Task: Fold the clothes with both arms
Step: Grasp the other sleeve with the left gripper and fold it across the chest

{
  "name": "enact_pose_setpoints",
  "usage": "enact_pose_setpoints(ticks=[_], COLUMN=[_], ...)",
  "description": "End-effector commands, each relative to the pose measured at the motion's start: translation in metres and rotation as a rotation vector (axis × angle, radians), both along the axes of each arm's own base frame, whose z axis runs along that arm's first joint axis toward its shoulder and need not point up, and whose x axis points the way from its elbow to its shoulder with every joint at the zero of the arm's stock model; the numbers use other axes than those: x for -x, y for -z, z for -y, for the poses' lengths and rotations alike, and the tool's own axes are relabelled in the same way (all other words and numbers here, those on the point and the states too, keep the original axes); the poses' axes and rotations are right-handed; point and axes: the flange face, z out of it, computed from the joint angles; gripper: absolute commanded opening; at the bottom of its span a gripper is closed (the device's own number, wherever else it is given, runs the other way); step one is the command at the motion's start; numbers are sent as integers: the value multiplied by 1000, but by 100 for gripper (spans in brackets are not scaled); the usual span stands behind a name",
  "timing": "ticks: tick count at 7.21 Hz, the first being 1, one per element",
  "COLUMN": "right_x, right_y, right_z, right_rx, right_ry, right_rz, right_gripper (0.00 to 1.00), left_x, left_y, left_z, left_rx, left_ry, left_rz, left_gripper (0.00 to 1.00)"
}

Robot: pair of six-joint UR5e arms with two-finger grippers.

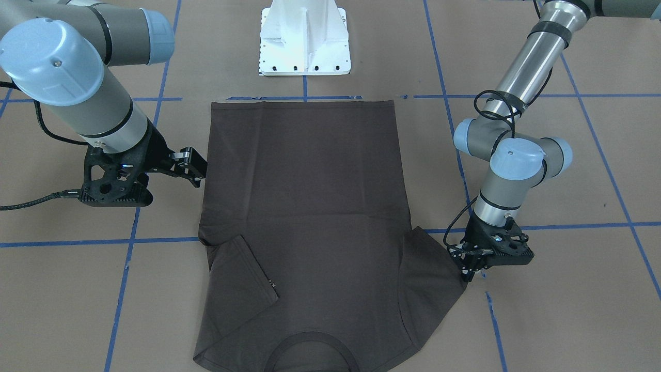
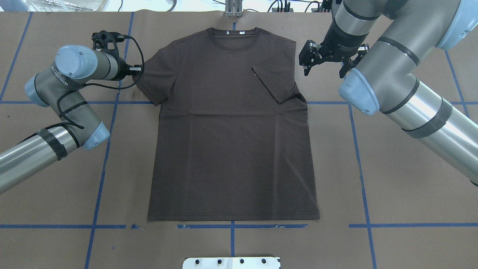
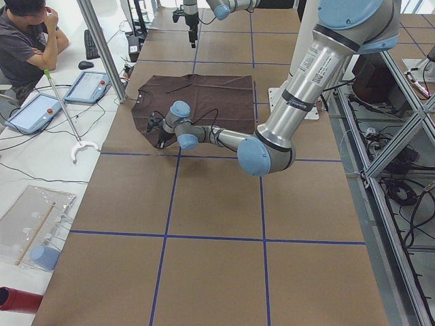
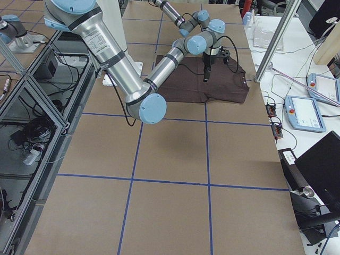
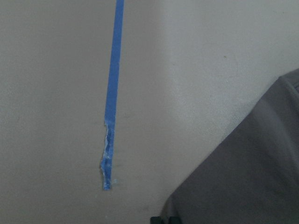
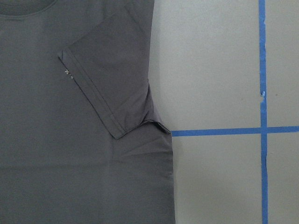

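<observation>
Overhead exterior view has my left fingers point(image 2: 137, 69) down at the counter point(image 2: 392, 186), right at the outer edge of the T-shirt point(image 2: 231, 149), where its flat sleeve point(image 2: 157, 80) ends. They look drawn close together at that sleeve's hem, but I cannot tell whether they pinch the cloth or only touch it. My left wrist camera shows just a dark bit of them at the bottom edge, with fabric running up to it and a strip of blue tape point(image 5: 112, 93) off to one side.

My right fingers point(image 2: 305, 59) are spread apart and hold nothing. They hang above the counter just beside the shirt's other shoulder, clear of the cloth. Inboard of them lies the folded sleeve point(image 6: 107, 79), turned in over the chest, its hem slanting across the front.

The shirt lies flat and front up between my two sets of fingers. Its collar point(image 2: 233, 35) is about level with them, and its bottom hem point(image 2: 231, 216) lies back toward my white pedestal point(image 2: 231, 262). Blue tape lines cross the brown counter around it. Across the counter from me, a person point(image 3: 27, 34) sits near two tablets.
</observation>
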Motion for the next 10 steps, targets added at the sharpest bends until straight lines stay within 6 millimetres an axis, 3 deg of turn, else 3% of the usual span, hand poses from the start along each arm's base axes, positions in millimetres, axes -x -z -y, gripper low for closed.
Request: enact_pose_setpoints(ticks=[1,2,3,5,6,7,8,10], right_x=[-1,-2,-3,-5,-5,-6,-10,-10], right_y=[-3,-2,-3,0,-3,-13,-33,-40], right_z=[-1,-2,-2,-4,-4,-4,-7,-8], right_rx=[2,-1,-2,-8,-6,-19,-53,-65], right_ry=[0,-2,-4,-4,-3,-7,-9,-14], right_rz=[-2,0,-2,3,-1,8,33,47], right_gripper=[100,100,100,100,100,100,100,100], left_x=[-1,-12,-24,-82,-126,-144,-148,-157], left_y=[41,75,116,184,206,208,206,208], left_z=[-7,-16,-9,-5,-12,-16,-15,-10], left_rx=[13,36,32,93,139,158,140,130], left_ry=[-8,-22,-16,13,12,8,22,24], left_rz=[9,20,-6,-104,-131,-133,-134,-144], left_gripper=[0,0,0,0,0,0,0,0])
